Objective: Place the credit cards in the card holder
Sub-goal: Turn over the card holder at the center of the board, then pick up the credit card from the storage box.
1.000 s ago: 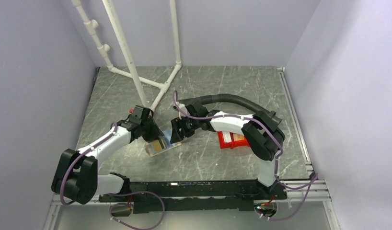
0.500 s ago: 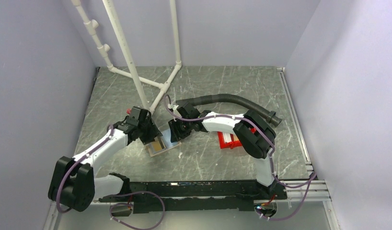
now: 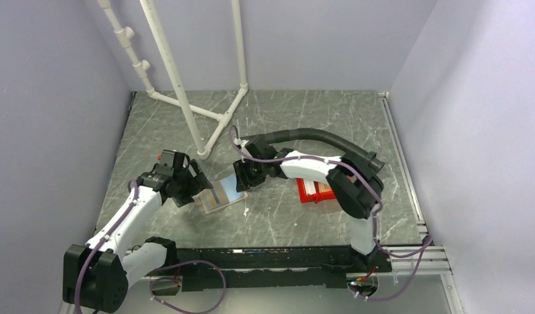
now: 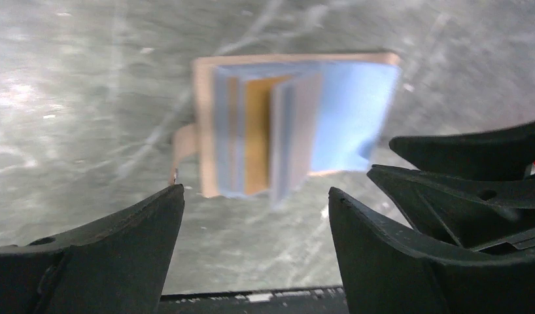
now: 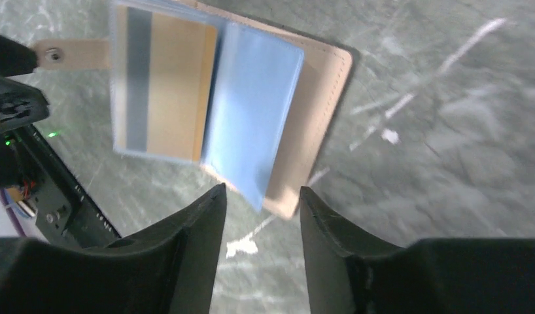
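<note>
The tan-beige card holder [image 3: 220, 195] lies open on the grey table between my two grippers. In the right wrist view the holder [image 5: 317, 98] shows shiny bluish pockets, a tan-orange card [image 5: 170, 91] inside one pocket, and its snap tab [image 5: 52, 53]. The left wrist view shows the holder [image 4: 203, 118] with the same card [image 4: 257, 134]. My left gripper [image 3: 198, 190] [image 4: 255, 196] is open and empty, just left of the holder. My right gripper [image 3: 241, 186] [image 5: 258, 193] is open and empty, with its tips at the holder's right corner.
A red plastic bin [image 3: 315, 191] with something pale in it sits right of the holder, under the right arm. A white pipe frame [image 3: 186, 98] stands at the back left. A black hose [image 3: 304, 134] arcs behind the right arm.
My left arm has pulled back to the left and nearer, off the holder. The right gripper has stayed at the holder's right edge. More of the bluish pockets shows now.
</note>
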